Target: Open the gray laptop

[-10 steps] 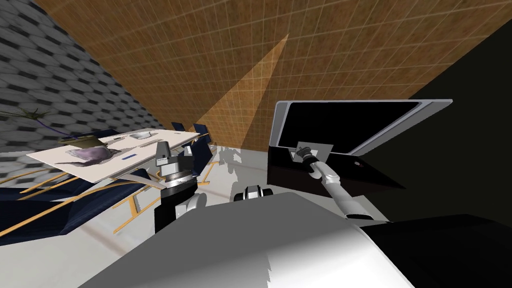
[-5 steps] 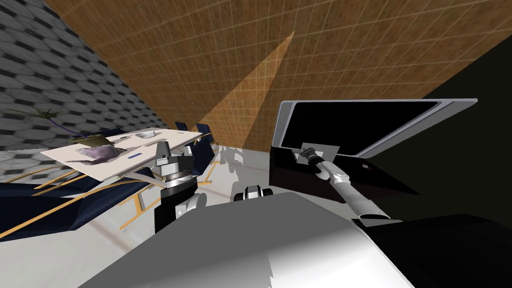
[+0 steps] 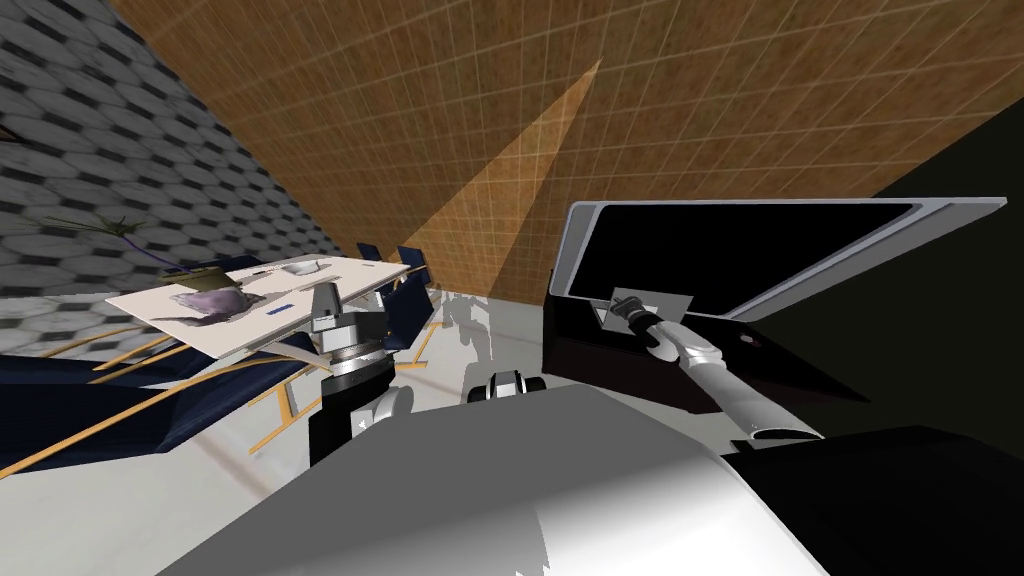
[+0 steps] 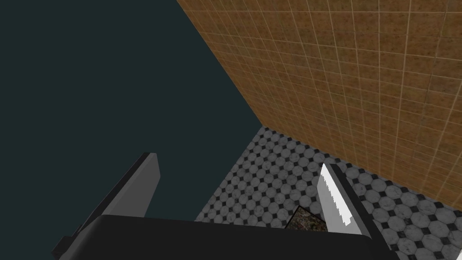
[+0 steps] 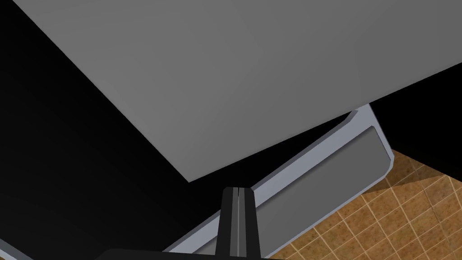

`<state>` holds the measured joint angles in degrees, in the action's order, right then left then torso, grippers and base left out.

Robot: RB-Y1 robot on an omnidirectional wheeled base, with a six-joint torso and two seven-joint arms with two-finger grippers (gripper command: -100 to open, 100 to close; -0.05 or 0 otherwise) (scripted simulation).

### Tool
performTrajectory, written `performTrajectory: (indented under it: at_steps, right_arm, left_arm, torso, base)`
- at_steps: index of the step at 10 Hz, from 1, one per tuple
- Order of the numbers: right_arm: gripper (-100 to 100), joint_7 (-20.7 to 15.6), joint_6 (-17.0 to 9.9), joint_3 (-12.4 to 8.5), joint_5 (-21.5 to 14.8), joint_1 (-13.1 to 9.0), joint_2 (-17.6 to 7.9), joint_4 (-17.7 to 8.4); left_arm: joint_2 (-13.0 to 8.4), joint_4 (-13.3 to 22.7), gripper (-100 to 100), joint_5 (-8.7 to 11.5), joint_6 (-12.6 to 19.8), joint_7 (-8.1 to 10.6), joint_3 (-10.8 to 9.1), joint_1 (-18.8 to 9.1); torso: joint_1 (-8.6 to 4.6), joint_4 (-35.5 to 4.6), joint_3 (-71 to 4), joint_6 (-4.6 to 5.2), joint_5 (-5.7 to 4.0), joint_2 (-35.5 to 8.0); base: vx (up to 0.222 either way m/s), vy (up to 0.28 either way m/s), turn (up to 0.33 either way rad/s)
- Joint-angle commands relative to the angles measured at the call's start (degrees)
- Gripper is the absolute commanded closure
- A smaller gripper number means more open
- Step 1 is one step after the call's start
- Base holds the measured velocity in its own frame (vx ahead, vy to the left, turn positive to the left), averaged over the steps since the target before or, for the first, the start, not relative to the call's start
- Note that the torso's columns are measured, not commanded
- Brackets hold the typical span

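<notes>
Right gripper (image 5: 238, 192), blades pressed together and gripping nothing, is reaching to the small grey laptop, which is standing open on a black cabinet (image 3: 600, 365) before a large grey-framed, black-screened TV and a brown tiled wall (image 3: 500, 120). Left gripper (image 4: 239, 161) is hanging spread and empty, well left of the laptop. Farther left, a white table (image 3: 340, 278) is carrying a small white bowl (image 3: 303, 267); its contents cannot be told.

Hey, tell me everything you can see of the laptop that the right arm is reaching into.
The laptop is open. Its lid is a small, plain light grey panel. The laptop rests on a near-black cabinet, in front of a large TV with a light grey frame around a black screen. The right gripper, fingers shut together, is at that panel, but I cannot tell whether it touches.
</notes>
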<state>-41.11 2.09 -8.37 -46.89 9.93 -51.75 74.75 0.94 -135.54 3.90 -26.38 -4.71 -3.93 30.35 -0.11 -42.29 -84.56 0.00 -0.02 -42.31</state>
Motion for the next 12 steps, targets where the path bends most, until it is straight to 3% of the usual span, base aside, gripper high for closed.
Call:
performTrajectory:
  at_steps: [1, 4, 5, 6, 7, 8, 9, 12]
  right_arm:
    - [100, 1.5, 1.0, 0.7, 2.5, 0.8, -4.1, -2.2]
    - [100, 4.3, 3.2, 2.1, 7.4, 2.2, -9.5, -6.9]
    - [100, 4.3, 3.2, 2.1, 7.4, 2.2, -11.1, -6.9]
    - [100, 5.7, 4.3, 2.7, 9.8, 2.8, -13.5, -9.2]
    - [100, 5.7, 4.3, 2.7, 9.8, 2.8, -14.7, -9.2]
    - [100, 5.5, 4.1, 2.6, 9.5, 2.7, -13.8, -9.0]
    - [-100, 4.1, 4.3, 2.6, 8.7, 2.2, -13.2, -8.8]
    - [-100, 1.6, 4.4, 2.6, 7.2, 1.4, -12.1, -8.2]
  left_arm:
    - [0.0, 0.0, 0, 0.0, 0.0, 0.0, 0.0, 0.0]
    - [0.0, 0.0, 0, 0.0, 0.0, 0.0, 0.0, 0.0]
    - [0.0, 0.0, 0, 0.0, 0.0, 0.0, 0.0, 0.0]
    - [0.0, 0.0, 0, 0.0, 0.0, 0.0, 0.0, 0.0]
    - [0.0, 0.0, 0, 0.0, 0.0, 0.0, 0.0, 0.0]
    - [0.0, 0.0, 0, 0.0, 0.0, 0.0, 0.0, 0.0]
    - [0.0, 0.0, 0, 0.0, 0.0, 0.0, 0.0, 0.0]
    - [0.0, 0.0, 0, 0.0, 0.0, 0.0, -0.01, 0.0]
  torso:
    - [0.09, 0.0, 0.0, -0.01, 0.0, 0.0]
    - [0.13, 0.0, 0.0, 0.0, 0.04, 0.1]
    - [0.17, 0.0, 0.0, -0.01, 0.03, 0.1]
    - [0.1, 0.0, 0.0, 0.0, 0.04, 0.0]
    - [0.11, 0.0, 0.0, -0.01, 0.01, 0.1]
    - [0.07, 0.0, 0.0, 0.01, 0.01, 0.0]
    - [-0.02, 0.0, 0.1, 0.01, -0.03, -0.1]
    - [-0.76, 0.3, -0.2, -0.32, -0.66, 0.5]
  base:
    - [0.029, 0.049, 0.033]
    - [0.042, 0.065, 0.052]
    - [0.044, 0.06, 0.028]
    - [0.059, 0.066, 0.063]
    - [0.047, 0.055, 0.036]
    - [0.016, 0.019, 0.0]
    - [-0.028, -0.137, 0.182]
    - [-0.095, -0.22, 0.196]
